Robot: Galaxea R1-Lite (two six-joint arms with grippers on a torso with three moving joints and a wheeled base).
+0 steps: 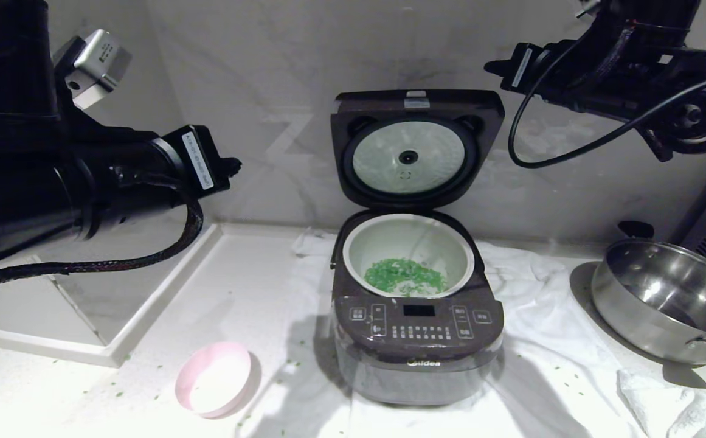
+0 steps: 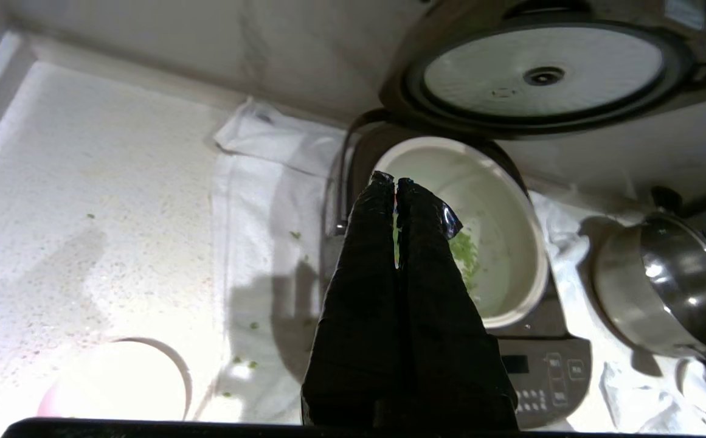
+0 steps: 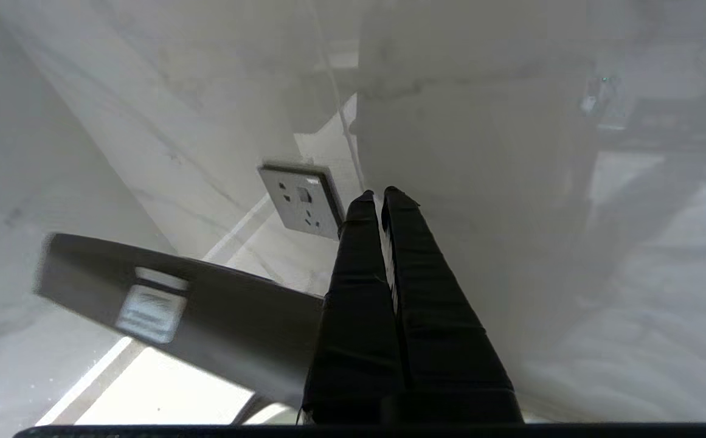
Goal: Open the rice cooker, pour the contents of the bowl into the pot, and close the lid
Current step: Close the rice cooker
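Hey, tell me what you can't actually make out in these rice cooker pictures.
- Head view: the button labels on the rice cooker are too small to read.
- Left wrist view: the shut left gripper hides part of the green bits in the pot; glare washes out the bowl.
- Right wrist view: the lid is blurred and cut off behind the shut right gripper.

"Midea" logo on the rice cooker's (image 1: 416, 340) front, under its button panel (image 1: 419, 321); button labels too small to read.
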